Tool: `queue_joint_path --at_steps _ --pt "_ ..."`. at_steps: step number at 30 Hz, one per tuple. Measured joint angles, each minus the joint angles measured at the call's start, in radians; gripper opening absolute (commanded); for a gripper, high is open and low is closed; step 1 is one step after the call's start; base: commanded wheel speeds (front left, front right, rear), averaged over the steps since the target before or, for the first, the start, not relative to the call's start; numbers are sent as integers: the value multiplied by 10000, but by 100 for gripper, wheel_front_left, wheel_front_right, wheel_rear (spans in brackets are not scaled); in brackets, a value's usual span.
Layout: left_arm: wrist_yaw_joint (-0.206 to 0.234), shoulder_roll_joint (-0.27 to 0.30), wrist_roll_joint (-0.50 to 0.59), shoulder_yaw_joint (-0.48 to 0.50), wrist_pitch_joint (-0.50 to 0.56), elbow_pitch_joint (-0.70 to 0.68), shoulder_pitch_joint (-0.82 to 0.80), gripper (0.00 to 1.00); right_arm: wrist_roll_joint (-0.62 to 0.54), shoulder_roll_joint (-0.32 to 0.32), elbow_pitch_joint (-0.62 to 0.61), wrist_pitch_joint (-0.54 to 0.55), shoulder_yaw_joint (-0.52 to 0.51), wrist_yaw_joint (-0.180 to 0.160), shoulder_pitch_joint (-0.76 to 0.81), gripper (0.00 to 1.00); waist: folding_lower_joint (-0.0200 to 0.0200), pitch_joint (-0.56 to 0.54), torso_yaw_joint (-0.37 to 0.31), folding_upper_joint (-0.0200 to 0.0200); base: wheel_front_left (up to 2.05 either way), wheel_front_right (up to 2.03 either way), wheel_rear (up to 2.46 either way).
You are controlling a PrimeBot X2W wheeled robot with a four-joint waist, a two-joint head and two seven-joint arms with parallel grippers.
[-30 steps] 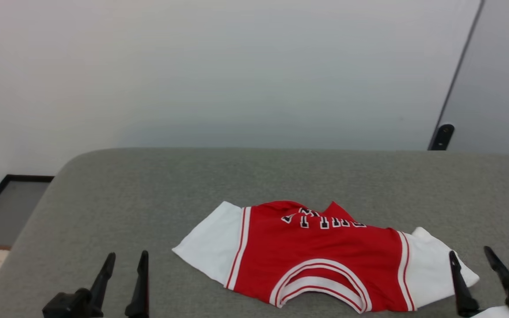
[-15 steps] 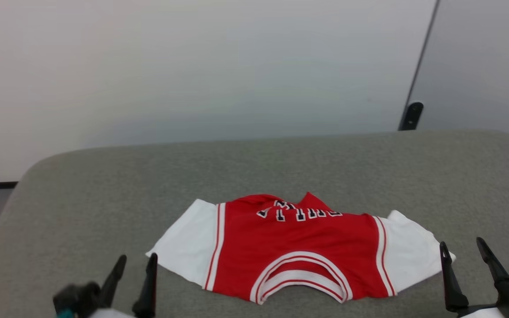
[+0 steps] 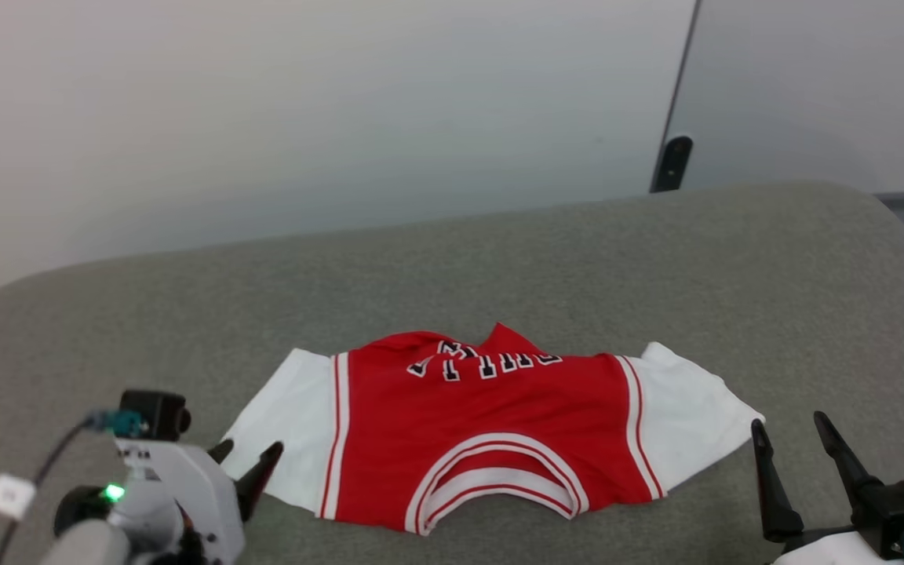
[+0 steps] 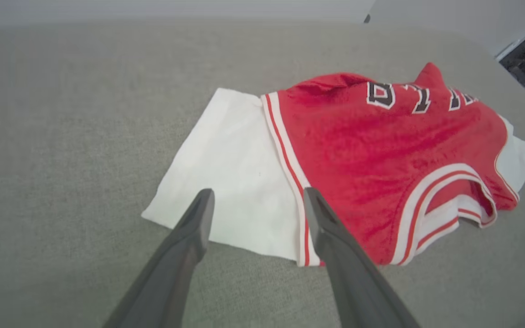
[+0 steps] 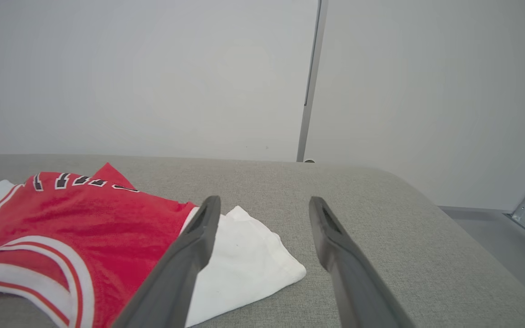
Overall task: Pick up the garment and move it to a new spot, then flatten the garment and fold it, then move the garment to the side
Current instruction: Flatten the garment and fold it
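so here's the count: one garment (image 3: 483,424), two white sleeves, one row of black lettering (image 3: 483,365), and two arms with two dark fingers each. nothing else lies on the grey fabric-topped desk (image 3: 499,259).

the garment is spread out near the front edge of the desk, roughly in the middle. its long axis runs side to side, sleeve tip to sleeve tip. the striped neckline (image 3: 499,479) points toward the robot and the lettering sits at the far edge, upside down from the robot's side. the far edge isn't flat; a little red peak sticks up just behind the letters, and the red body is a bit wrinkly.

the left gripper (image 3: 249,455) is well above the left sleeve (image 3: 287,424) with its jaws apart. from the left wrist view the two fingers straddle the near part of that sleeve, one over plain white cloth and the other over the red-and-white trim. they don't touch the cloth.

the right gripper (image 3: 789,424) has its jaws apart too, holding nothing. it sits just beside the outer corner of the right sleeve (image 3: 687,416), over bare desk. a pale wall (image 3: 264,118) stands behind the desk.
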Motion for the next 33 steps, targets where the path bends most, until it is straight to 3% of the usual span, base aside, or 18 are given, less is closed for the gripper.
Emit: queue_joint_path --at_steps 7,12,21,33 --pt "-8 1492 -1480 -943 2573 629 -956 100 86 31 190 0 86 0 -220 100 0 241 -386 0 0 0 0" --pt "-8 2109 -1833 -1779 3373 917 -1592 100 176 69 257 0 94 0 -233 100 0 424 -556 0 0 0 0" --pt "-8 2750 -2266 -2913 3643 1818 -2770 100 339 52 293 0 263 0 -536 100 0 802 -870 0 0 0 0" --pt "-8 3024 -2844 -4159 3762 2589 -3647 100 418 94 146 -2 244 0 -805 100 0 1600 -1196 0 0 0 0"
